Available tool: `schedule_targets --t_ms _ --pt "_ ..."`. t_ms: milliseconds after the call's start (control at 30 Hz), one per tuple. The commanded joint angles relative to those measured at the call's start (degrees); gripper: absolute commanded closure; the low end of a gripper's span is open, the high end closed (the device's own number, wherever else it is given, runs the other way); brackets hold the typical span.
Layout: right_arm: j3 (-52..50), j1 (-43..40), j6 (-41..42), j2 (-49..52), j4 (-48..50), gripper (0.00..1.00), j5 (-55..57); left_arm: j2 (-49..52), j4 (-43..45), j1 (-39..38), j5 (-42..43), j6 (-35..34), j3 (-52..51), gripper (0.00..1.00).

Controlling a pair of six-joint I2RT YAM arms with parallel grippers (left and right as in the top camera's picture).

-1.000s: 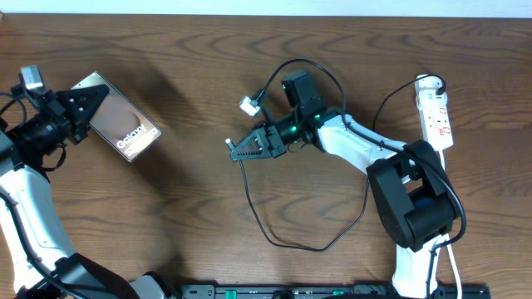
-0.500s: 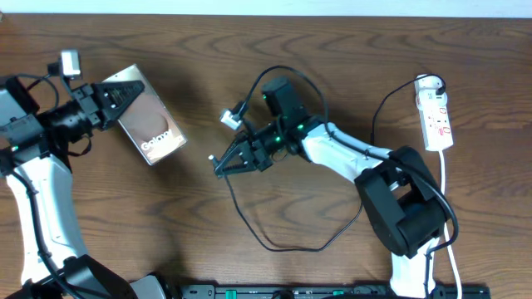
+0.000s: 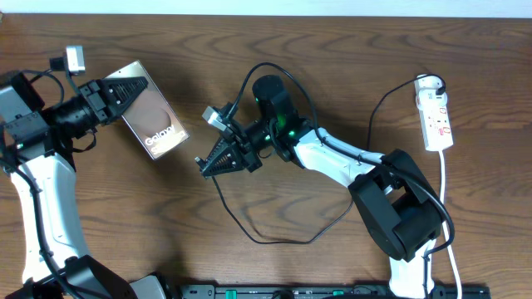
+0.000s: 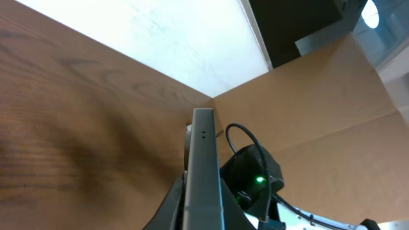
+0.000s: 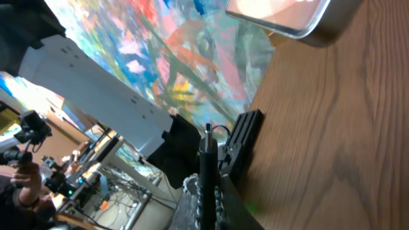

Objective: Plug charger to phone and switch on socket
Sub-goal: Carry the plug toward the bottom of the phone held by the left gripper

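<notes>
At centre frame in the overhead view, the right gripper [image 3: 208, 161] was pinched shut on the plug end of the charger [image 5: 206, 163], its tip aimed left. Just up and left of it was the phone [image 3: 155, 127], clamped at its upper-left end in the closed left gripper [image 3: 123, 95]. Its long axis slanted down-right, so the free short end faced the plug. The socket [image 3: 437, 115] lay well apart at the right edge.

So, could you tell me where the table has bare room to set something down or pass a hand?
Bare wood lies on the near side of the phone, between the left arm and the charger loop, and along the far edge between phone and socket. Crowded: the middle, around the right gripper and that loop.
</notes>
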Motion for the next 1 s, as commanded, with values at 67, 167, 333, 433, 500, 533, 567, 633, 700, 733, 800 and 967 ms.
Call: schedule_targets --t_ms 67,167,333,433,500,533,567,633,700,733,800,967 --pt "0.4 0.4 9.6 -0.4 7.5 0.99 -0.9 -0.8 2.8 -0.3 0.8 0.1 -0.3 0.92" --pt "0.4 0.4 11.7 -0.4 8.7 0.99 -0.7 -0.8 2.7 -0.3 1.4 -0.2 -0.3 0.92" --pt "0.4 0.4 15.4 -0.3 8.6 0.99 2.6 -0.8 4.0 -0.5 4.0 -2.8 -0.3 0.92" --pt "0.4 0.4 19.7 -0.3 8.6 0.99 5.4 -0.8 5.9 -0.4 6.3 -4.9 -0.3 0.92" --pt "0.4 0.4 24.7 -0.3 9.2 0.99 6.1 -0.8 6.4 -0.4 7.4 -5.5 -0.3 0.93" --pt "0.4 0.4 25.7 -0.3 9.4 0.99 6.1 -0.8 6.3 -0.4 7.5 -5.6 -0.3 0.92" --pt "0.4 0.5 26.1 -0.3 9.7 0.99 5.9 -0.8 6.3 -0.4 7.5 -5.6 -0.3 0.92" --pt "0.4 0.6 26.7 -0.3 10.7 0.99 5.4 -0.8 6.3 -0.4 7.5 -5.5 -0.3 0.92" --pt "0.4 0.8 26.9 -0.3 11.8 0.99 5.1 -0.8 6.3 -0.5 7.5 -5.6 -0.3 0.92" --pt "0.4 0.9 26.8 -0.3 12.0 0.99 5.0 -0.8 6.3 -0.5 7.6 -5.5 -0.3 0.92" --pt "0.4 1.1 26.7 -0.3 12.5 0.99 5.0 -0.8 6.3 -0.4 7.9 -5.6 -0.3 0.92" --pt "0.4 1.8 24.6 -0.3 13.1 0.99 3.7 -0.8 6.4 -0.4 7.9 -6.0 -0.3 0.93"
